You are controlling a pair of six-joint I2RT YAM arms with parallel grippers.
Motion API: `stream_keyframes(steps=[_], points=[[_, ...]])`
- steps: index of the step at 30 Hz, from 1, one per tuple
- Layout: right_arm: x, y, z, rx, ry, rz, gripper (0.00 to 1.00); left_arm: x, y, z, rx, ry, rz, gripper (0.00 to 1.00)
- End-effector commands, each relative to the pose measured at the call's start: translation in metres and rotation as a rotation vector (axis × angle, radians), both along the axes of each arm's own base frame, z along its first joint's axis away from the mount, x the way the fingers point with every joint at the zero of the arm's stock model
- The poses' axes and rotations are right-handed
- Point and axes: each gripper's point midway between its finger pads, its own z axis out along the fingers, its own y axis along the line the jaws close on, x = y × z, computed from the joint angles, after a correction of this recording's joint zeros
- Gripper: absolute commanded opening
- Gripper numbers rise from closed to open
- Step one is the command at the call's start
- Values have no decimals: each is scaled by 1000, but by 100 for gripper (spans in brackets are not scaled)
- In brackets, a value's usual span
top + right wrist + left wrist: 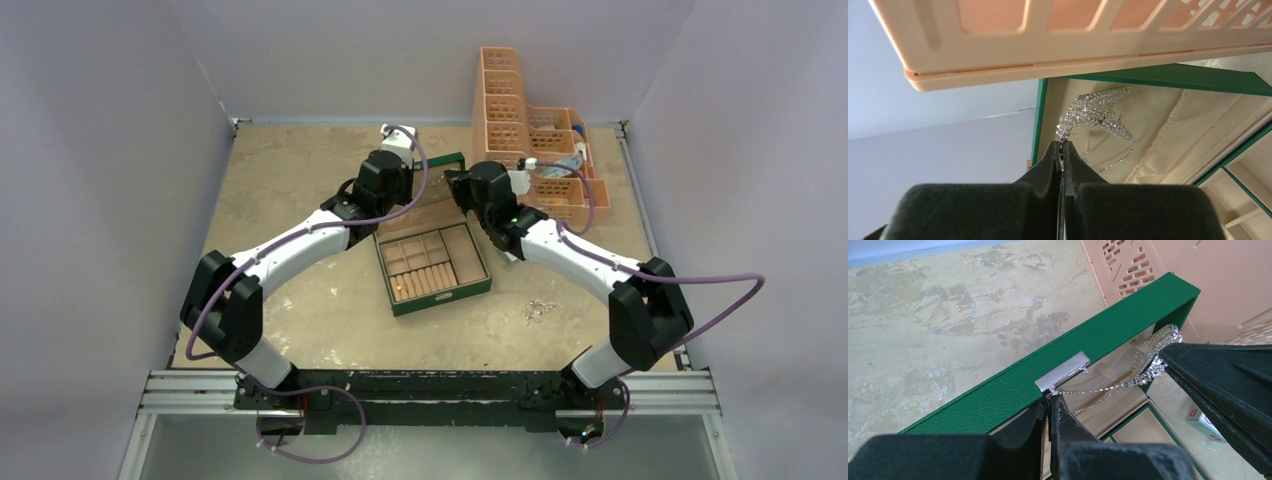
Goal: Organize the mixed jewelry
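The green jewelry box (478, 283) lies open mid-table with its lid (998, 395) standing up behind it. My left gripper (1050, 399) is shut on the end of a thin silvery chain (1098, 390), just below the lid's silver clasp (1063, 372). The chain runs to a bunched sparkling part (1098, 110) in front of the lid's cream lining (1168, 125). My right gripper (1063, 146) is shut on that bunch. In the top view both grippers, left (408, 197) and right (458, 187), meet at the lid. More small silvery pieces (540, 310) lie on the table right of the box.
A peach slotted organizer (530, 140) stands at the back right, close above my right gripper, its rim (1048, 40) overhead in the right wrist view. A small white card box with red print (1205, 420) lies beside the green box. Grey walls enclose the table.
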Motion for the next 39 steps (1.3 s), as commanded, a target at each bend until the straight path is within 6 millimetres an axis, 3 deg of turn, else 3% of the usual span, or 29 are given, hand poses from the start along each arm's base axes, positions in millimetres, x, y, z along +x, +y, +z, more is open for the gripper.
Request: stream_keyframes(steps=[1, 13, 24, 39], points=[[12, -2, 35, 64, -82, -46, 0, 8, 15, 26, -51, -56, 95, 0], [15, -9, 39, 80, -90, -90, 0, 9, 10, 20, -146, -6, 142, 0], [26, -10, 37, 103, -78, -148, 0, 7, 9, 7, -142, 52, 162, 8], [23, -12, 2, 89, 16, -170, 0, 3, 8, 11, -149, 60, 146, 13]])
